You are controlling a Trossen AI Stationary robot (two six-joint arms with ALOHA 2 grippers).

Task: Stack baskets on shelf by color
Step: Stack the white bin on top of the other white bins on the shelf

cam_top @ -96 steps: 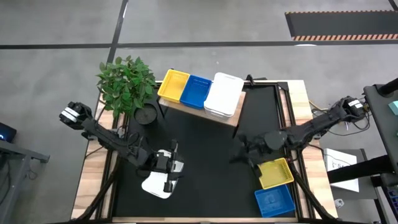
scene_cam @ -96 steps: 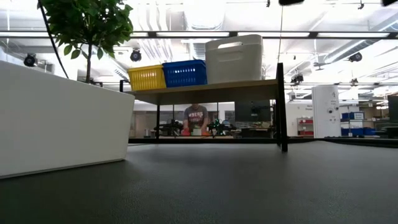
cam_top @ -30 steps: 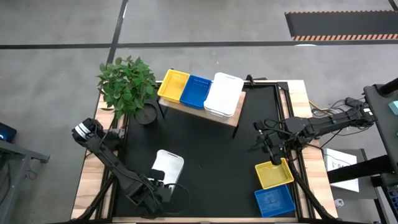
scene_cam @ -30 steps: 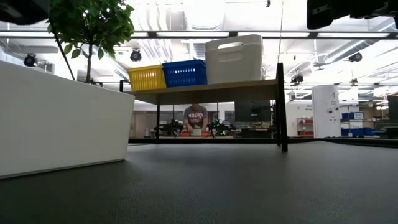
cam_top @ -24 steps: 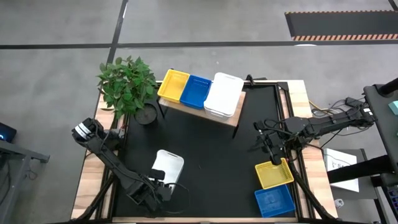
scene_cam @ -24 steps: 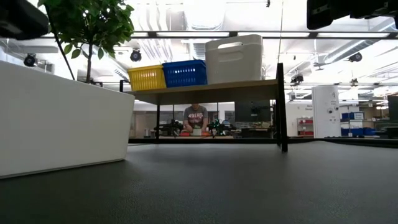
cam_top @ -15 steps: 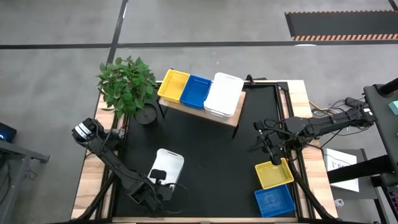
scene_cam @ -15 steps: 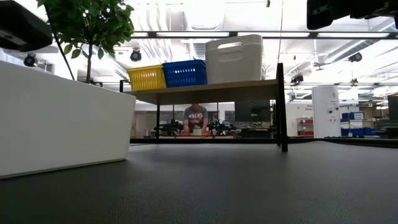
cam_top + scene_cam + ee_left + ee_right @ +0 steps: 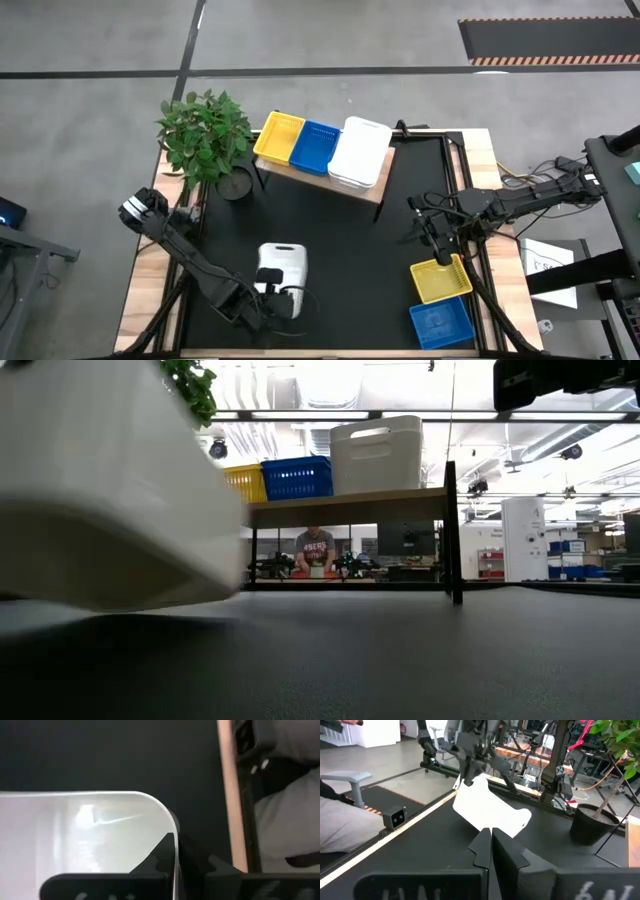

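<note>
Table [image 9: 340, 250]: big, matte black pebbled top w/ light wood rim.

Shelf [image 9: 375, 191]: flat wood-grain board on thin dark legs, far side of table. Holds yellow basket [image 9: 278, 138], blue basket [image 9: 315, 147] just beside it, and a white stack [image 9: 358, 152] at the end, taller than the other two in low view.

Potted plant [image 9: 205, 135] beside shelf end, leafy, dark pot.

White basket [image 9: 279, 268]: near edge, left half of table, well apart from shelf. Smooth glossy plastic, thin wall, rounded corners, handle slot in one end. In right wrist view it sits tilted, one end up off the table. Judged light, fairly stiff but rim may flex; slick, so a thin-wall pinch could slip or let it swing. Best hold = rim wall mid-side or near handle slot, not the corner.

Left gripper [image 9: 268, 303]: fingers closed tight on the white basket's rim, one inside, one outside the wall, close to a rounded corner.

Loose yellow basket [image 9: 442, 278] and loose blue basket [image 9: 441, 322]: lattice-sided, near right edge, side by side, not yet shelved.

Right gripper [image 9: 431, 232]: closed, empty, hangs above table just beyond the loose yellow basket.
</note>
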